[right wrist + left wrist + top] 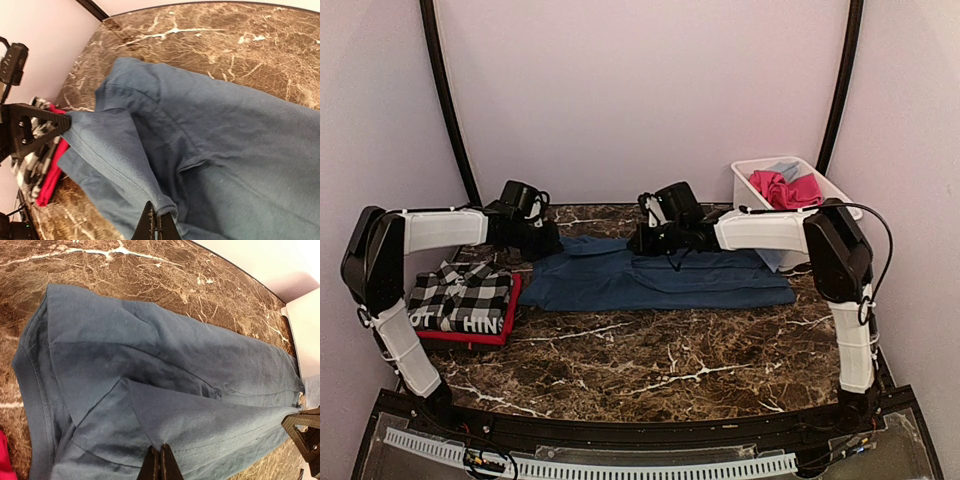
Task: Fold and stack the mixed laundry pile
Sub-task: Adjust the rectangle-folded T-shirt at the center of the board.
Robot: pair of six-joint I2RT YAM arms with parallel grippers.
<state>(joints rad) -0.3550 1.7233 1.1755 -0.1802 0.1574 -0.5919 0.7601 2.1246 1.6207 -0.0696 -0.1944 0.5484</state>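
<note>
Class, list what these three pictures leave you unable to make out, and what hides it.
Top view: red tee, mostly covered by the checked garment.
Top view: its lettering, partly folded under.
Top view: tub contents under the pink piece.
Wrist views: left gripper and right gripper, pinching the navy tee, cut by the bottom edge.

Matt cloth on a smooth, stone-patterned table [650,365]

The navy blue tee [660,280] is seen as soft, matt knitted cloth, lightly creased, with stitched hems. The black-and-white checked garment [460,297] is of matt cloth with white lettering printed on it, and the red tee [465,338] is of plain matt cloth. The table is finished in a smooth brown marble pattern veined with white, and a faint sheen is shown. The tub [748,185] is of smooth white plastic. The pink piece [785,190] and the light blue piece [786,168] are of crumpled soft cloth. The left tool [160,460] and the right tool [156,222] are made of what looks like matt black plastic.
</note>
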